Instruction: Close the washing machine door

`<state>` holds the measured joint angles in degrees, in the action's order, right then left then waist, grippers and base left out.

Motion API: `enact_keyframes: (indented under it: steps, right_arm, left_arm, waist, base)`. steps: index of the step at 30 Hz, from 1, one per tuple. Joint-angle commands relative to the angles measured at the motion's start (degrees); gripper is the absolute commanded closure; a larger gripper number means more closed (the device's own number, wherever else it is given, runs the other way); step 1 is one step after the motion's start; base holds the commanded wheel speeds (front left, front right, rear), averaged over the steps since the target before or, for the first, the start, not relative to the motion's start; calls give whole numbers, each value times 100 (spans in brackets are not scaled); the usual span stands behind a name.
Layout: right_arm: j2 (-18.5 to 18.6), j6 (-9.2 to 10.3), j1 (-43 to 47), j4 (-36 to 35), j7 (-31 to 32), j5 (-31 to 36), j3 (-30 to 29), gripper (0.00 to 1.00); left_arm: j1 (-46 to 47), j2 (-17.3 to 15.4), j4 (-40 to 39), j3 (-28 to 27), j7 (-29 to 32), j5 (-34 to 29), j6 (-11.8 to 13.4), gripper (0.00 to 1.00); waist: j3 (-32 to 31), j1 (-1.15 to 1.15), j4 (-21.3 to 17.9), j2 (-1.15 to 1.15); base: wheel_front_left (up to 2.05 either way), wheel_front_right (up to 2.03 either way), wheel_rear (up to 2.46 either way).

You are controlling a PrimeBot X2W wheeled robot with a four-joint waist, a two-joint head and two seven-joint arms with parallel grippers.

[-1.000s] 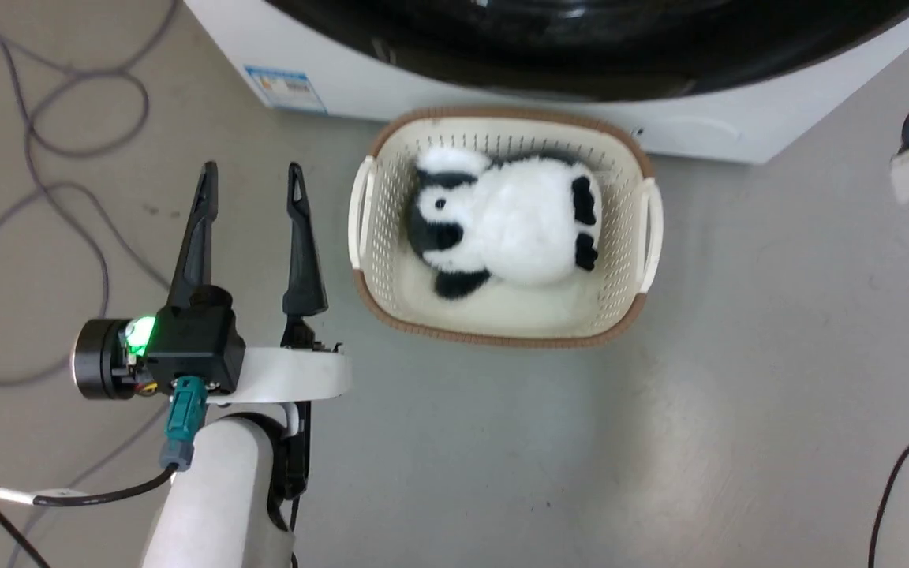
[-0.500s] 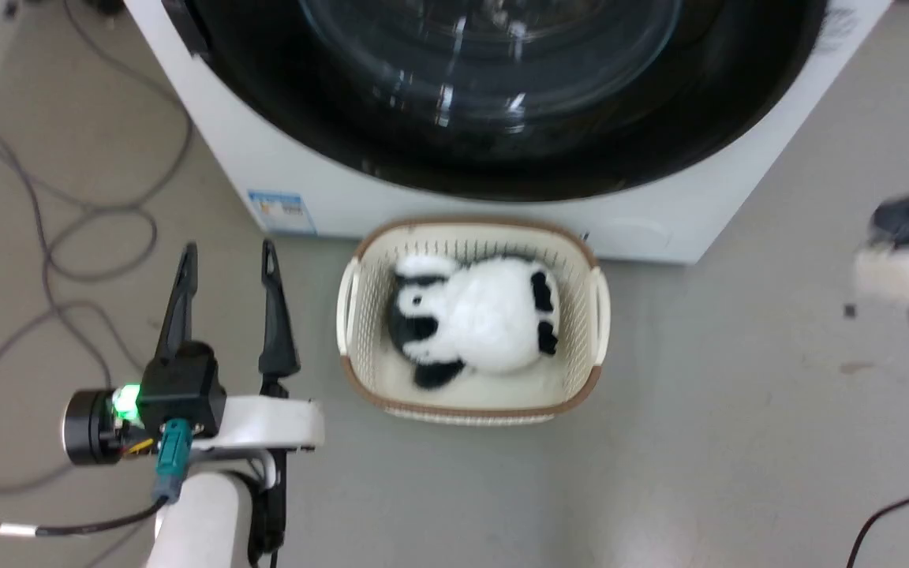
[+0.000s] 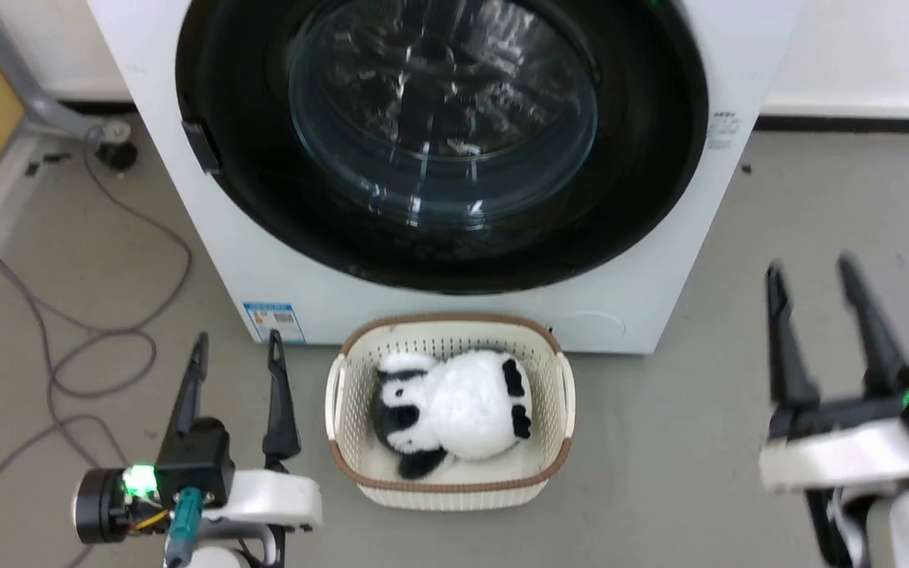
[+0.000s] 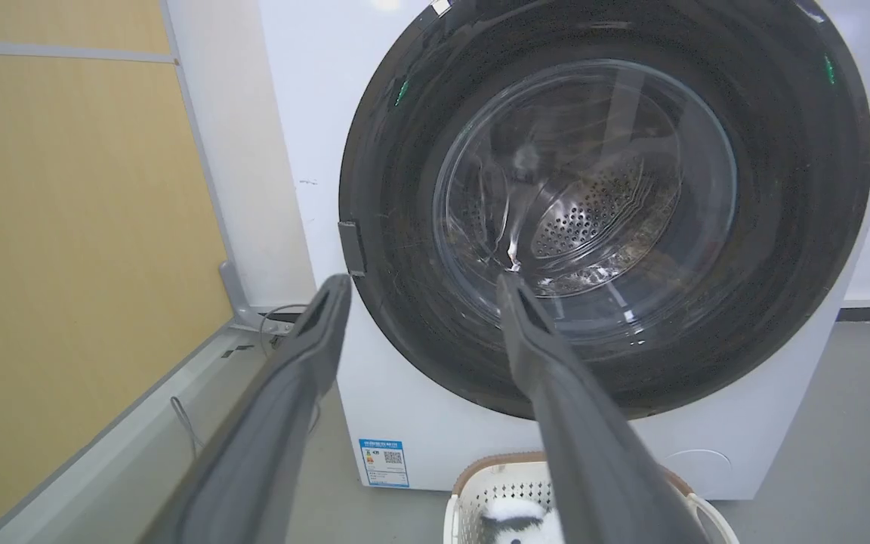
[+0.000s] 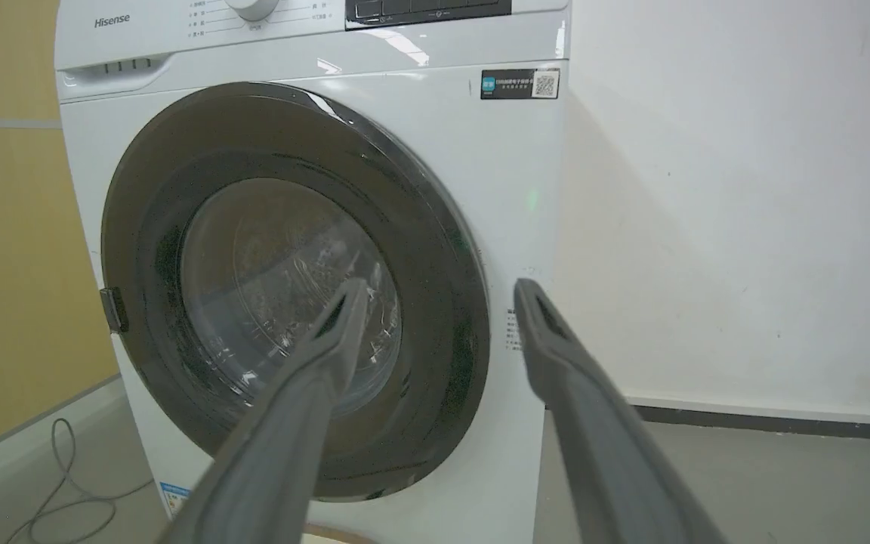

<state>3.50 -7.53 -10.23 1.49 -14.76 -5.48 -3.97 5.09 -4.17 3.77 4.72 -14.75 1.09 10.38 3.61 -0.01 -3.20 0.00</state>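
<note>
The washing machine door (image 3: 443,118) is a large glossy black round with a bulging glass window, and it lies flush against the white washer front (image 3: 265,276). It looks the same in the left wrist view (image 4: 605,204) and the right wrist view (image 5: 254,264). My left gripper (image 3: 237,339) is open and empty at the lower left, low before the washer. In its own view, the left gripper (image 4: 424,279) points at the door's left half. My right gripper (image 3: 809,267) is open and empty at the lower right. The right gripper (image 5: 442,283) points at the door's right edge, apart from it.
A cream laundry basket (image 3: 336,394) holding a plush panda (image 3: 454,406) stands on the floor right in front of the washer, between my grippers. Grey cables (image 3: 52,371) loop on the floor to the left. A yellow panel (image 4: 65,264) rises left of the washer and a white wall (image 5: 745,227) to its right.
The head camera has tilted up, so most of the door now shows and the basket sits lower. My right gripper has come in from the right edge to the lower right.
</note>
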Motion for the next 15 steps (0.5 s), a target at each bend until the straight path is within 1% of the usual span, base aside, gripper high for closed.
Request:
enact_keyframes:
  steps: [1, 3, 7, 11, 12, 15]
  right_arm:
    - [-34, 4, 119, 16, -24, -8, 5, 0]
    - [-52, 4, 369, 66, -24, 36, 16, 0]
    - [-59, 4, 750, 109, -24, -279, 26, 0]
    - [-61, 4, 935, 53, -24, -361, 52, 0]
    - [-30, 0, 863, 83, 2, -328, 47, 100]
    - [-29, 0, 857, 81, 6, -325, 47, 100]
  left_arm:
    - [-78, -18, -23, 0, -25, -30, -19, 0]
    - [-155, -15, -28, 27, -25, -33, -30, 0]
    - [-282, -6, -54, 60, -25, -33, -27, 0]
    - [-400, -2, -48, 75, -25, 0, -66, 0]
    - [-333, 2, -42, 63, 1, 7, -53, 100]
    - [-337, 5, -42, 58, 10, 7, -53, 100]
  waist:
    - [-78, 1, 3, 0]
    - [-159, 1, 23, 0]
    - [-245, 1, 50, 0]
    - [-313, 1, 40, 0]
    - [-314, 1, 41, 0]
    - [-322, 1, 41, 0]
  base:
    - [0, 0, 0]
    - [0, 0, 0]
    - [0, 0, 0]
    - [0, 0, 0]
    - [0, 0, 0]
    - [0, 0, 0]
